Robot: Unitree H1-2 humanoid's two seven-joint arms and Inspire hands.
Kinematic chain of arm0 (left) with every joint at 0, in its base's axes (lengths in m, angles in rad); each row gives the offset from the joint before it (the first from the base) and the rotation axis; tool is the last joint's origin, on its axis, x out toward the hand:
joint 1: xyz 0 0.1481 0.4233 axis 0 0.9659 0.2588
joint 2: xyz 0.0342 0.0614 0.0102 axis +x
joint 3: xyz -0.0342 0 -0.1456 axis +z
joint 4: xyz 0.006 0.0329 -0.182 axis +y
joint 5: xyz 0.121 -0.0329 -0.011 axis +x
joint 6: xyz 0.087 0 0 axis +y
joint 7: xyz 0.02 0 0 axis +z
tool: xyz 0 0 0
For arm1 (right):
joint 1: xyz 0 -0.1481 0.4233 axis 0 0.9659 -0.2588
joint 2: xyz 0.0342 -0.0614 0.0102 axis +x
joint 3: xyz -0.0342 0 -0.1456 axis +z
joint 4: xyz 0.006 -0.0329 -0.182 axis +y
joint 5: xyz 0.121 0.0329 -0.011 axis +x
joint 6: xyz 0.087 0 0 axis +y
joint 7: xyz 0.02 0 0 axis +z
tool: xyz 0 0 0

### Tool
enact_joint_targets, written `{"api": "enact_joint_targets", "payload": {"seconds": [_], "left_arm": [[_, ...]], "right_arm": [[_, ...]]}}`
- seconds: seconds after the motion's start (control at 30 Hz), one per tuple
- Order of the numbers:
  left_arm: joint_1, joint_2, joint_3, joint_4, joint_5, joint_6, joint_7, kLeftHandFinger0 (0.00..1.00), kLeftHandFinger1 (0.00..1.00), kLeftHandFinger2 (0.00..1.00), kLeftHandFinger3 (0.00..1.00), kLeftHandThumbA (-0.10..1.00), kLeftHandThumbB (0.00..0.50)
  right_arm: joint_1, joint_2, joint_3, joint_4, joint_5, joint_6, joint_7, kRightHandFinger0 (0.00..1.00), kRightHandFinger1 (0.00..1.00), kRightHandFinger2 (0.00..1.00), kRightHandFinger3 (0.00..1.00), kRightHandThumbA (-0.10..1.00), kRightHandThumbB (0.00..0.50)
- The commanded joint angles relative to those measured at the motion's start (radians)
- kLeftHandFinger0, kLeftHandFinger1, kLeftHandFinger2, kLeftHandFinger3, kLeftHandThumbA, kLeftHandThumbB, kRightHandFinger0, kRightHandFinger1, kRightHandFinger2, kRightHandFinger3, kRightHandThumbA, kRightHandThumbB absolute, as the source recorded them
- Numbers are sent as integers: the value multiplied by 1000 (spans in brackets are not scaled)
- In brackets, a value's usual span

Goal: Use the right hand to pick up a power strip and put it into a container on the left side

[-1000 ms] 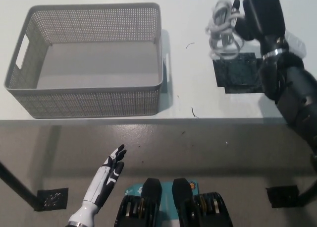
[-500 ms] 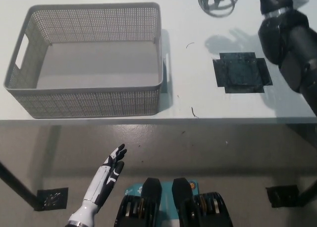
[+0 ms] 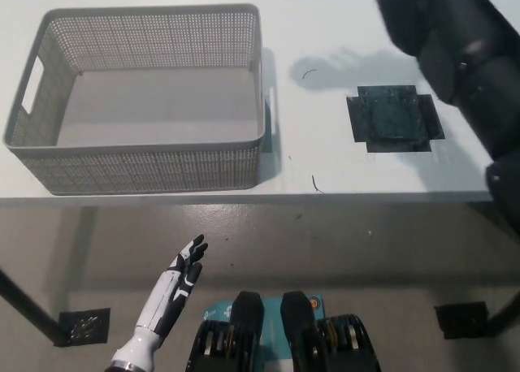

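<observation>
A grey perforated basket [image 3: 257, 80] stands empty on the left half of the white table [image 3: 325, 169]. My black right arm [image 3: 455, 51] reaches up along the right side, and its hand is cut off by the top edge of the picture. No power strip or cable shows in this view. The arm's shadow [image 3: 357, 63] lies on the table right of the basket. Below the table's front edge at the lower left, my white left hand [image 3: 180, 279] rests with its fingers straight and holds nothing.
A dark square patch [image 3: 394, 120] is stuck to the table under the right arm. Two small dark marks [image 3: 307, 71] lie between basket and patch. Below the table edge is grey floor with a black table foot [image 3: 85, 325].
The right arm has risen; the hand and the bundled cable it held have gone out past the picture's top edge. Its shadow has slid left. The left hand is still.
</observation>
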Motion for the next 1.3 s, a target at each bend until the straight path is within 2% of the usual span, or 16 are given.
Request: {"api": "enact_joint_targets", "payload": {"seconds": [0.0,0.13,0.23,0.4,0.47,0.53,0.6,0.63,0.73,0.83,0.93,1.1,1.17,1.2,1.23,1.27], "left_arm": [[-35,16,4,-16,0,-58,0,1000,1000,1000,1000,1000,38],[-37,19,3,-11,5,-63,2,1000,1000,1000,1000,1000,48],[-41,21,2,-6,-6,-70,-1,1000,1000,1000,1000,1000,57],[-40,20,3,-8,-2,-66,0,1000,1000,1000,1000,1000,71],[-39,20,2,-9,6,-67,3,1000,1000,1000,1000,1000,73],[-44,21,0,-6,7,-70,4,1000,1000,1000,1000,1000,70],[-49,19,2,-5,5,-65,3,1000,1000,1000,1000,1000,74],[-49,16,4,-6,-4,-58,0,1000,1000,1000,1000,1000,97],[-49,14,2,-13,-7,-51,-5,1000,1000,1000,1000,1000,84],[-51,17,1,-11,-4,-61,-6,1000,1000,1000,1000,1000,81],[-48,15,5,-19,-20,-40,-15,1000,1000,1000,1000,1000,106],[-57,17,7,-30,-41,-15,-33,1000,1000,1000,1000,1000,105],[-64,17,6,-30,-38,-16,-32,1000,1000,1000,1000,1000,103],[-66,20,2,-28,-26,-22,-28,1000,1000,1000,1000,1000,97],[-67,20,0,-27,-23,-26,-28,1000,1000,1000,1000,1000,102],[-70,20,0,-23,-22,-27,-27,1000,1000,1000,1000,1000,101]], "right_arm": [[-199,86,19,-3,-25,-11,-110,0,5,560,741,-100,93],[-207,130,25,14,-22,-23,-111,0,1,588,713,-100,139],[-211,178,27,50,-12,4,-95,0,0,568,453,-100,193],[-222,231,18,87,8,28,-80,0,1,592,577,-100,120],[-226,247,7,91,21,19,-72,0,0,534,442,-100,112],[-234,261,-2,91,34,-3,-39,0,0,450,389,-100,248],[-243,281,4,102,24,16,-46,0,0,349,293,-100,248],[-245,295,10,115,21,37,-33,0,0,402,159,-100,174],[-241,333,0,140,36,99,30,0,38,564,127,-100,124],[-223,348,-24,156,67,98,61,0,19,554,142,-100,127],[-210,357,-37,170,78,149,156,0,185,755,382,-100,154],[-211,372,-77,187,126,213,413,33,331,872,773,-100,238],[-225,377,-95,193,149,248,544,3,282,717,631,-100,232],[-239,383,-107,198,164,285,645,282,560,956,861,45,240],[-248,388,-117,201,176,310,729,411,698,1000,972,129,292],[-259,394,-119,207,180,345,815,733,1000,1000,1000,315,341]]}}
